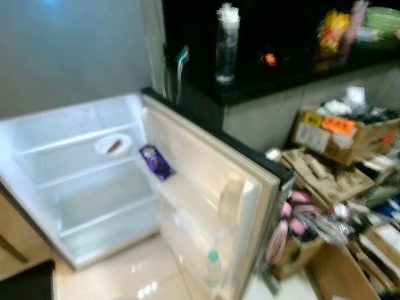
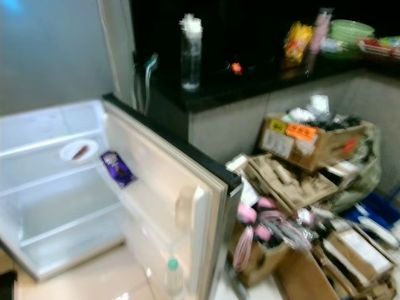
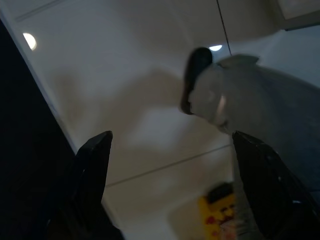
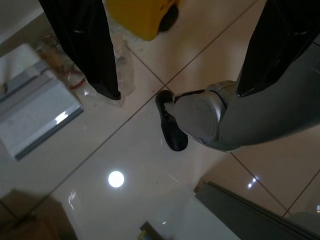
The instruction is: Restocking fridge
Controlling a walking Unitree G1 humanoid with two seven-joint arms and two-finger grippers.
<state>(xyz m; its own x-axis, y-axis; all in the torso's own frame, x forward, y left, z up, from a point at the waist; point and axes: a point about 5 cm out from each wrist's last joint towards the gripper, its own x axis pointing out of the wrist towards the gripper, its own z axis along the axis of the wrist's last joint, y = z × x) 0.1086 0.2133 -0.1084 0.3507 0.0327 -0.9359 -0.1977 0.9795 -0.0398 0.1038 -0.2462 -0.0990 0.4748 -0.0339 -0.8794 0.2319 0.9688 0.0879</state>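
Note:
A tall grey fridge [image 1: 81, 181] stands open on the floor, its door [image 1: 206, 187] swung out toward me. On its upper glass shelf sits a white plate [image 1: 113, 144] with a brown bit of food. A purple packet [image 1: 155, 161] leans in the door's upper rack, and a green-capped bottle [image 1: 212, 269] stands in the lower rack. A clear bottle [image 1: 227, 44] stands on the black counter behind. My left gripper [image 3: 170, 150] hangs open over the tiled floor. My right gripper [image 4: 175, 65] also hangs open, above the floor and my own foot.
Cardboard boxes [image 1: 340, 134] with clutter and pink items [image 1: 306, 215] pile up right of the door. The dark counter [image 1: 281, 69] carries a yellow packet [image 1: 333, 28] and green bowls. A yellow object [image 4: 142, 15] and a white box [image 4: 35, 110] lie on the floor near my right side.

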